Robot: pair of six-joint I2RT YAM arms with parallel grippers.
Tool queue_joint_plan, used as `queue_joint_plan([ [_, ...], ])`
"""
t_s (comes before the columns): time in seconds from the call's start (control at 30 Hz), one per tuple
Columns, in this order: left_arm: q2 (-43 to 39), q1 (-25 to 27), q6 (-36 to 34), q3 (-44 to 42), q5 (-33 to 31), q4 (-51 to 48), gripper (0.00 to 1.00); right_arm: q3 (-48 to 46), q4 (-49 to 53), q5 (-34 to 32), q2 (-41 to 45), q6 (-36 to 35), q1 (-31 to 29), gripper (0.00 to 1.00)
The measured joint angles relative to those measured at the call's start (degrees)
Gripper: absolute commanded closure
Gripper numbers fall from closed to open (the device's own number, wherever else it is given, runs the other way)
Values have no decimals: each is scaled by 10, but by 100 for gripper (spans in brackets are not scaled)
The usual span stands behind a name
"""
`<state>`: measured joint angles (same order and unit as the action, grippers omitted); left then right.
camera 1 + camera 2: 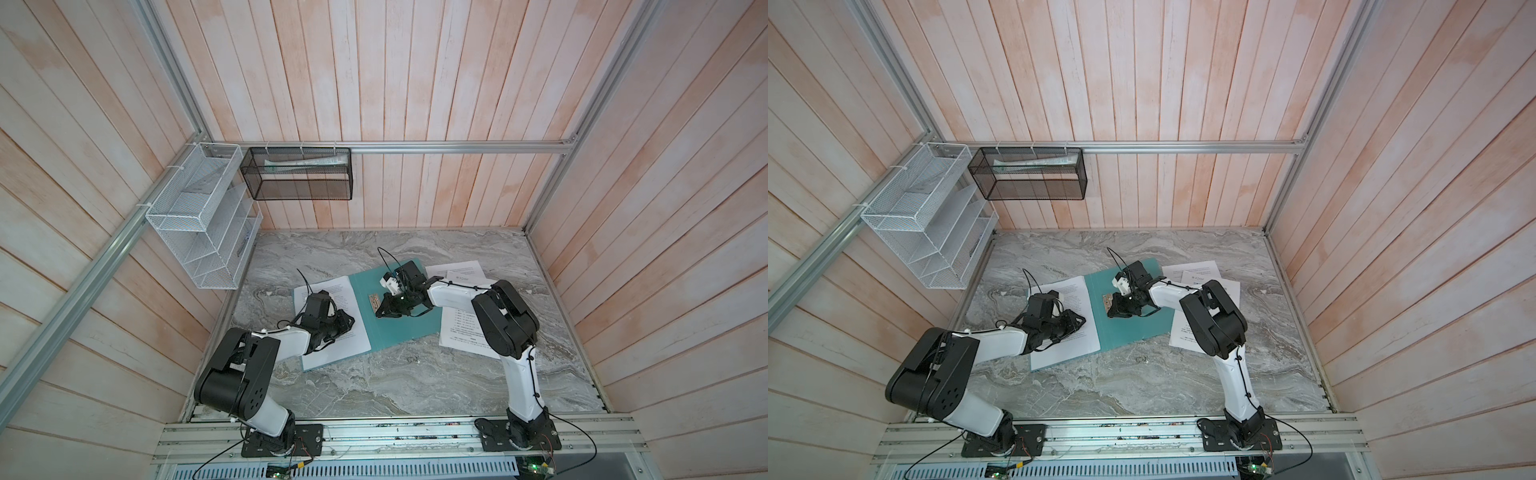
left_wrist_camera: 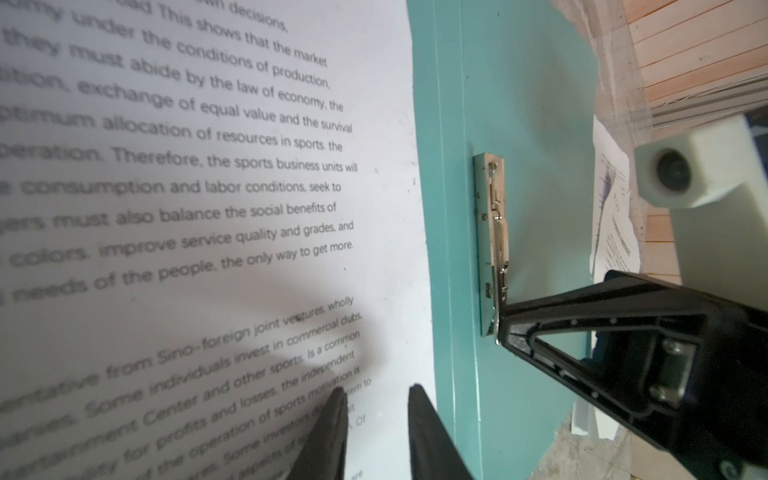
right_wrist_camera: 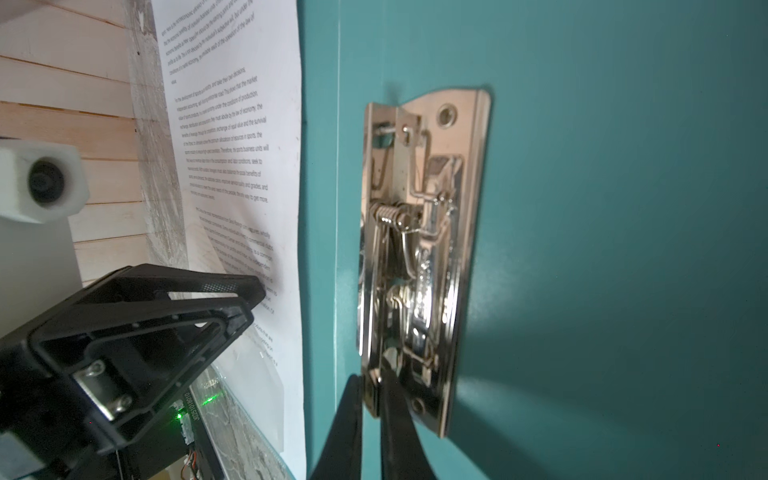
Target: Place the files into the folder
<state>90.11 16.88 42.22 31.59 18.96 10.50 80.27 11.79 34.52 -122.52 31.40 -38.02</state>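
The teal folder (image 1: 399,328) lies open in the middle of the marble table, with a metal clip (image 1: 374,300) near its spine. One printed sheet of the files (image 1: 332,345) lies along the folder's left side, its edge over the folder's spine (image 2: 446,249). Other sheets (image 1: 457,272) lie at the folder's right, partly under my right arm. My left gripper (image 2: 377,390) is open by a narrow gap, its tips resting on the left sheet (image 2: 208,208) near the folder. My right gripper (image 3: 371,380) is shut on the lower end of the clip (image 3: 419,249).
A white wire rack (image 1: 203,216) and a black mesh basket (image 1: 299,172) hang on the back-left wall above the table (image 1: 395,382). Wooden walls close in three sides. A metal rail (image 1: 395,436) with both arm bases runs along the front edge.
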Motion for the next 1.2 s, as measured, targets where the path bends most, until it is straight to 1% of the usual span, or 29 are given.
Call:
queue_joint_plan([
  [0.07, 0, 0, 0, 0, 0, 0, 71, 0, 2, -1, 0, -1, 0, 91],
  [0.13, 0, 0, 0, 0, 0, 0, 71, 0, 3, -2, 0, -1, -1, 94],
  [0.23, 0, 0, 0, 0, 0, 0, 71, 0, 3, -2, -1, -1, -1, 95],
  [0.37, 0, 0, 0, 0, -1, 0, 71, 0, 3, -3, -1, 0, -1, 99],
  [0.67, 4, 0, 0, 3, -1, -2, 72, 0, 9, -17, -1, -6, -1, 100],
  [0.87, 14, 1, 0, 13, -2, -1, 73, 25, 39, -54, -12, -27, -2, 100],
  [1.0, 21, 2, 0, 19, -2, -1, 73, 26, 39, -84, -11, -40, -5, 100],
  [1.2, 29, 4, 0, 26, -2, 0, 73, 24, 29, -100, -10, -55, -3, 100],
])
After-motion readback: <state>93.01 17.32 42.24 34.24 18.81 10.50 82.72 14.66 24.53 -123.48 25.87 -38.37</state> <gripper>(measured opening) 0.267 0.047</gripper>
